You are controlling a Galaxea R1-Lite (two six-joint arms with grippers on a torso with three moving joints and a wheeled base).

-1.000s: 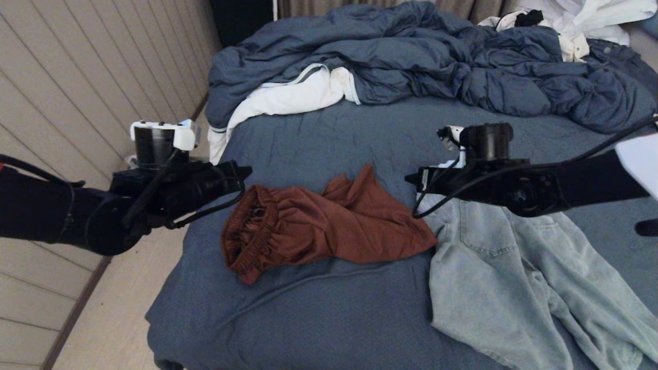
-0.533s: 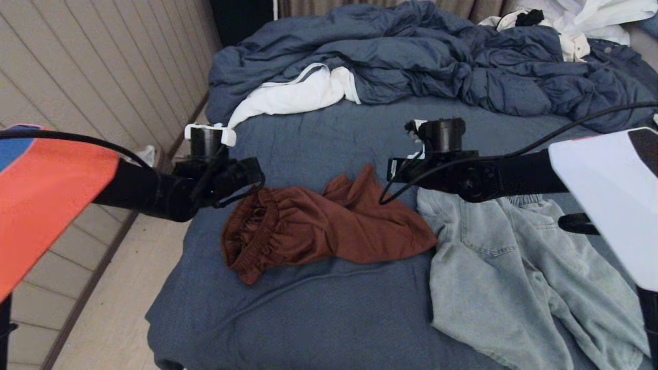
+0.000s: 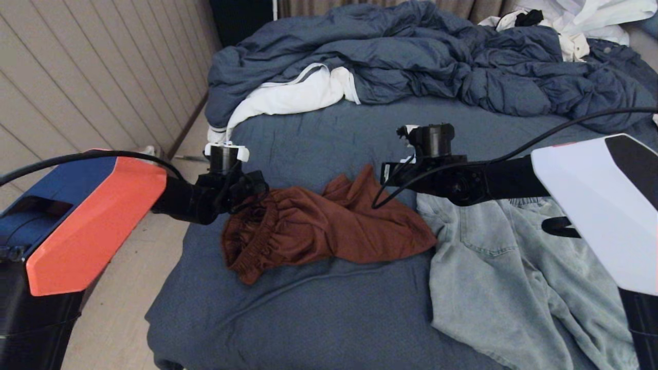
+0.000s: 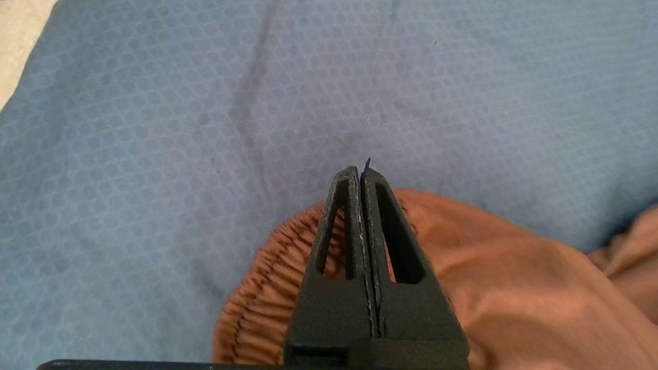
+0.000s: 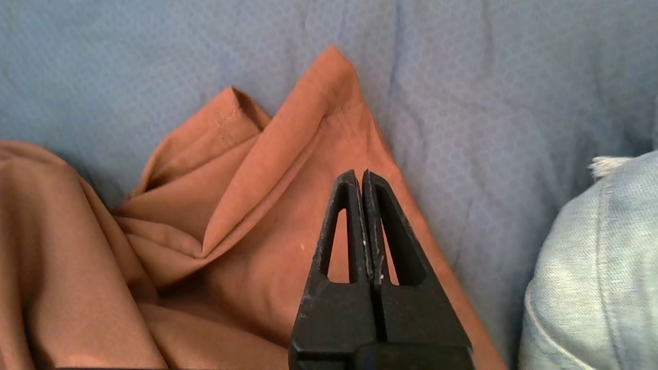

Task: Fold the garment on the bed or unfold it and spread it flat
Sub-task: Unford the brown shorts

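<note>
A: Left gripper [image 4: 360, 172] status?
B: Fingers pressed together, nothing between them. It hangs over the gathered waistband of the rust shorts [image 3: 318, 226], at the shorts' 10 o'clock corner. In the head view it sits at [image 3: 252, 185].

A: Right gripper [image 5: 362, 177]?
B: Also pinched closed and empty. It hovers above the peaked leg fold of the shorts, at their 1 o'clock; head view puts it at [image 3: 385, 172]. No cloth caught in either one.

A: Shorts themselves?
B: Crumpled, lying mid-bed [image 3: 318, 318] on the blue sheet. Waistband bunched toward 9 o'clock, leg hems toward 3. Wrist views show them at [image 4: 514, 288] and [image 5: 205, 205].

A: Anything beside them?
B: Pale denim shorts [image 3: 514, 272] at 3 o'clock of the rust pair, edges touching or just overlapping; can't tell which. The same denim shows in the right wrist view [image 5: 591, 267].

A: Farther out?
B: Rumpled duvet [image 3: 411, 56] across the bed's 12 o'clock end, white linen [image 3: 288, 97] poking from under it at 11, more white cloth [image 3: 586, 20] at 1 o'clock.
</note>
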